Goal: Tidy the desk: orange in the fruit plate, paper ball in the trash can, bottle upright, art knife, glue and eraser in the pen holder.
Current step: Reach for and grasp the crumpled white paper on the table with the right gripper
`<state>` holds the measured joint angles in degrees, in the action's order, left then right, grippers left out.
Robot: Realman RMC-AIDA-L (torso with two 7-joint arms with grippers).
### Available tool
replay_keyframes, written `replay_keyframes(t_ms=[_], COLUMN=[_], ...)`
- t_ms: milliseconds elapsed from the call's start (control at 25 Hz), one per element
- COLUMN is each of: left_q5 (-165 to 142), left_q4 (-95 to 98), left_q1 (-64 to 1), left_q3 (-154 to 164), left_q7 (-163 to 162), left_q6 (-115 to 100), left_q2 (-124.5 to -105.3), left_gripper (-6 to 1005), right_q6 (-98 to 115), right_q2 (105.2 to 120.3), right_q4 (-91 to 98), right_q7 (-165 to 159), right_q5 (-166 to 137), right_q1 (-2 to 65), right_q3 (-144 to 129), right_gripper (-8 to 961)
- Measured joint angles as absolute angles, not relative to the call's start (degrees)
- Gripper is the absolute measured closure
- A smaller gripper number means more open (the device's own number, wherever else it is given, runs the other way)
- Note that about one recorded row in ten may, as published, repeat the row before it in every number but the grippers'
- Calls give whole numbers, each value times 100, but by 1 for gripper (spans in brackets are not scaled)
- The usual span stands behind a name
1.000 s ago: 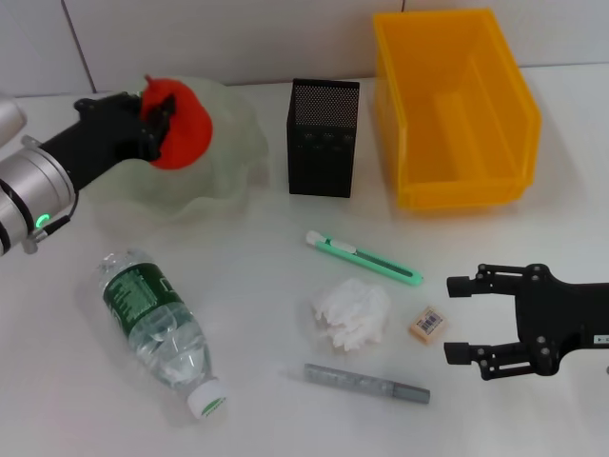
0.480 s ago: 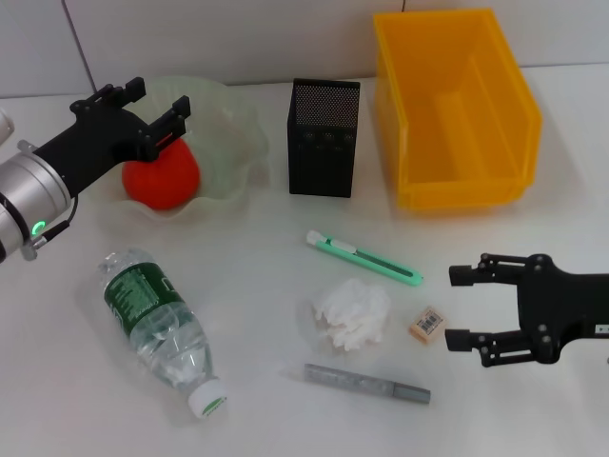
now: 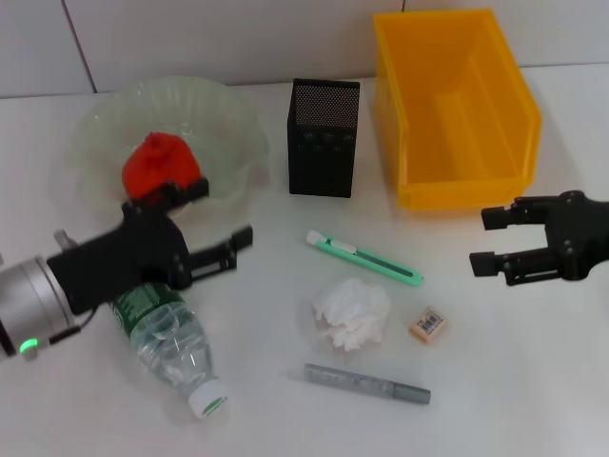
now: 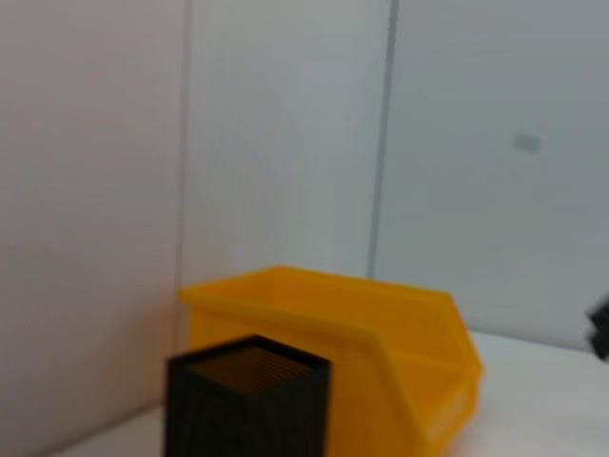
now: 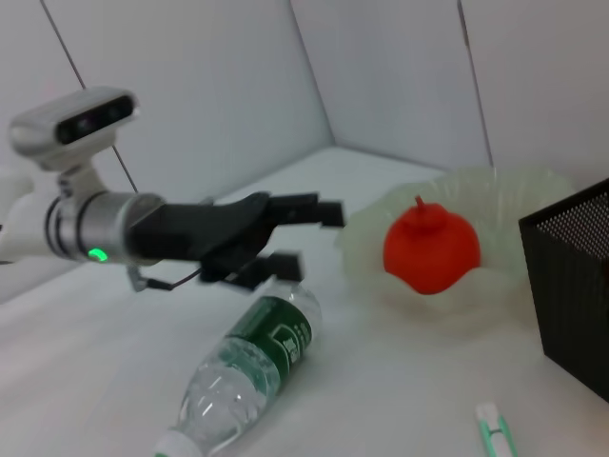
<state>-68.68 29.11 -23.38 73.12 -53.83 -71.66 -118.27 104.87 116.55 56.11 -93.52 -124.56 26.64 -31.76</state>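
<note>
**1 of 6 done**

The red-orange fruit [image 3: 162, 167] sits in the pale green ruffled plate [image 3: 233, 119] at 10 o'clock. The left gripper [image 3: 211, 228], fingers wide, hovers over the lying clear plastic bottle [image 3: 162, 338]. The right gripper [image 3: 487, 240], wide and empty, is moving at 3 o'clock. 5 items remain.

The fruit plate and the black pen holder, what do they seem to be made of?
The fruit plate looks like translucent pale green plastic or glass, glossy, with a wavy rim; the table shows faintly through it. Which of the two, the look leaves open. The pen holder looks like matte black metal mesh: tiny perforations show on its walls.
</note>
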Motion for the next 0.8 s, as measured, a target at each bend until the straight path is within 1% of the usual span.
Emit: replay_keyframes(t_ms=[80, 120, 240, 320, 360, 440, 520, 680, 760, 800], left_q5=[-7360, -7457, -7620, -7679, -7698, -7704, -7708, -7708, -7708, -7709], left_q4=[2915, 2915, 2921, 2924, 2924, 2924, 2924, 2924, 2924, 2916], left_q1=[-2202, -2177, -2129, -2107, -2100, -2096, -2095, -2093, -2093, -2112], left_q3=[7313, 7313, 7313, 7312, 7311, 7309, 7309, 7312, 7312, 7312], left_q7=[-5495, -5566, -5703, -5726, -5727, -5727, -5727, -5705, -5705, -5713], left_q6=[-7475, -7529, -7645, -7686, -7691, -7690, -7678, -7639, -7639, -7625], left_q2=[-11826, -11824, -11820, -11816, -11817, -11816, -11819, -11834, -11834, -11837], left_gripper=[140, 123, 124, 125, 126, 127, 128, 129, 130, 131], right_q6=[10509, 10525, 10740, 10925, 11015, 11036, 10912, 10358, 10071, 9940], right_q2=[11617, 11572, 11362, 11268, 11236, 11228, 11347, 11780, 11883, 11899], right_q4=[6022, 6281, 6725, 6804, 6816, 6823, 6810, 6779, 6684, 6578], right_q7=[-9845, -10207, -11176, -11535, -11670, -11864, -11926, -11845, -11819, -11821], right_q5=[-12562, -12650, -12843, -12891, -12934, -13156, -13455, -13990, -14091, -14089], right_q1=[2732, 2794, 3087, 3318, 3439, 3661, 3803, 3914, 3925, 3951], right_q3=[-3452, -3670, -4208, -4378, -4451, -4681, -4909, -5259, -5557, -5734], right_gripper=[126, 126, 126, 126, 126, 126, 126, 126, 130, 132])
